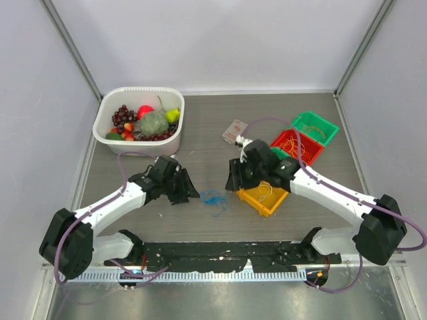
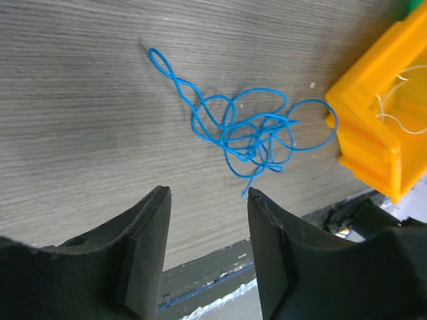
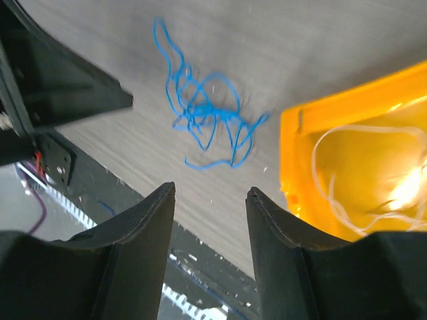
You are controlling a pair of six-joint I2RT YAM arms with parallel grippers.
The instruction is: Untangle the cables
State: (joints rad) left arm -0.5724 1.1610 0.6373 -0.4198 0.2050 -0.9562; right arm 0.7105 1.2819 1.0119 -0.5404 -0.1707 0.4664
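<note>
Blue cable (image 2: pixel 247 130) tangled on table (image 2: pixel 80 100), left gripper (image 2: pixel 207 192) and right gripper (image 3: pixel 210 189) open, empty, either side, yellow bin (image 2: pixel 370 150) corner just beside the cable

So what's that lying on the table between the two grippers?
A loose tangle of blue cable, lying on the bare table between the left gripper and the right gripper. The left wrist view shows it best.

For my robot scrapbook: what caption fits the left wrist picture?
Open left pincer near a tangled blue wire on the table, beside a yellow bin.
</note>
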